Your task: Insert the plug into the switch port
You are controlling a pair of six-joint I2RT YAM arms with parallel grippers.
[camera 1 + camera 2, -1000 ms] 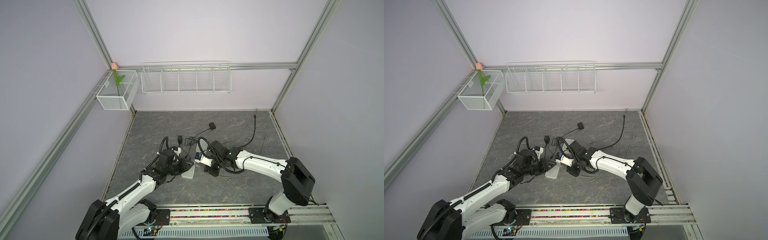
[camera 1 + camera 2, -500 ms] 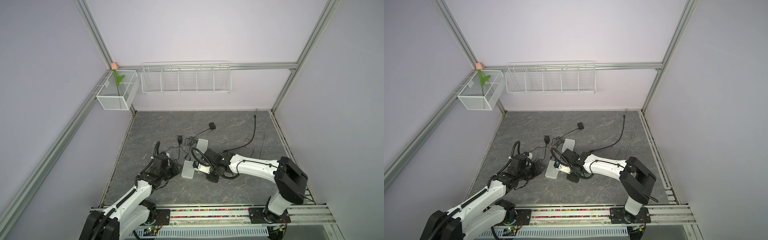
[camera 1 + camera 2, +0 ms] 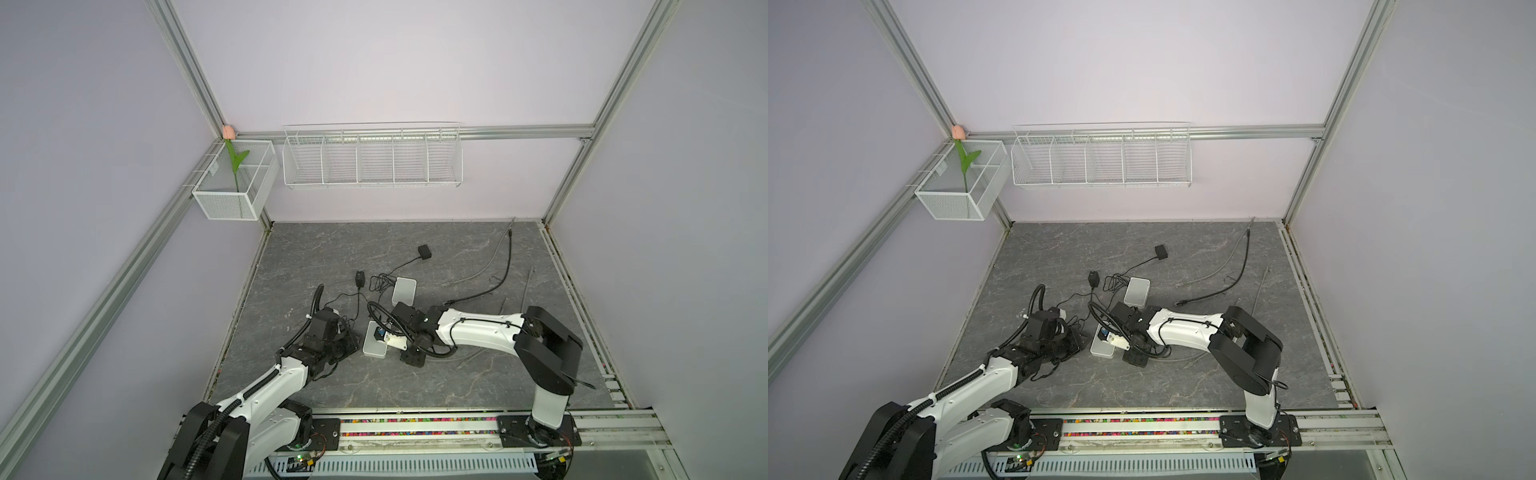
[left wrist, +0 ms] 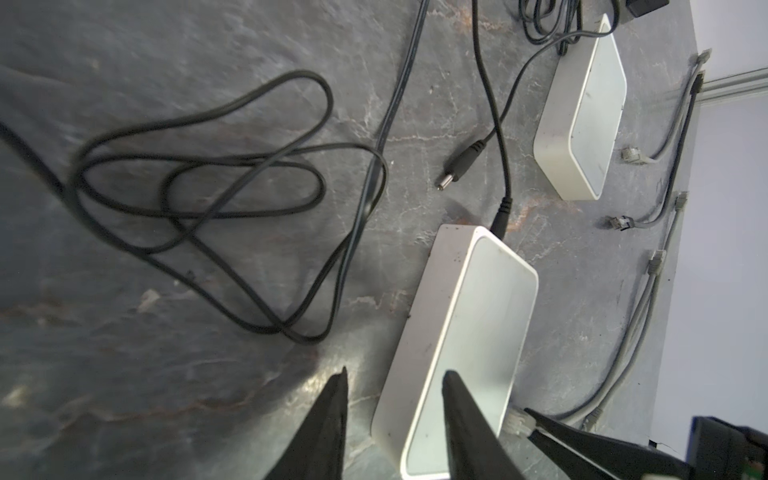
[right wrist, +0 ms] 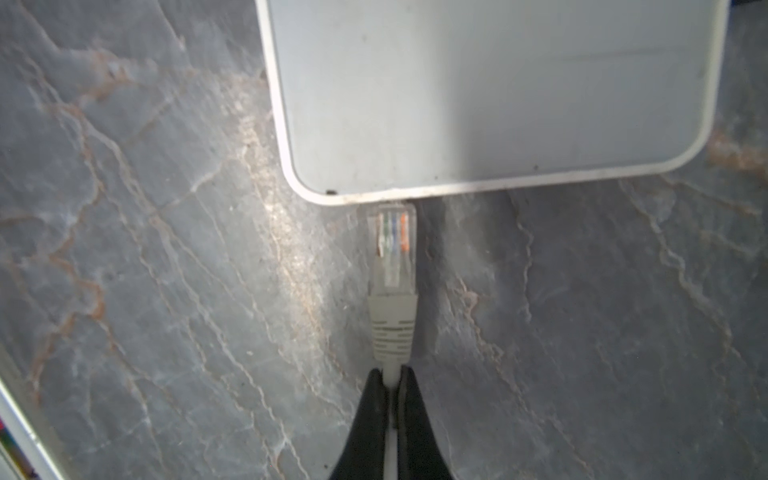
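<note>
On the grey stone table (image 3: 374,249), the right gripper (image 5: 392,386) is clamped on the cable (image 5: 391,371) just behind the plug (image 5: 392,249), whose tip meets the switch (image 5: 498,83) edge. The left gripper (image 4: 395,372) is part open, holding nothing, with 1 finger over the switch.

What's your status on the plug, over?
Right hand shut on cable behind plug. Plug tip at switch edge, not seated. Left hand open, straddling switch's side edge. Nothing in the way.
</note>
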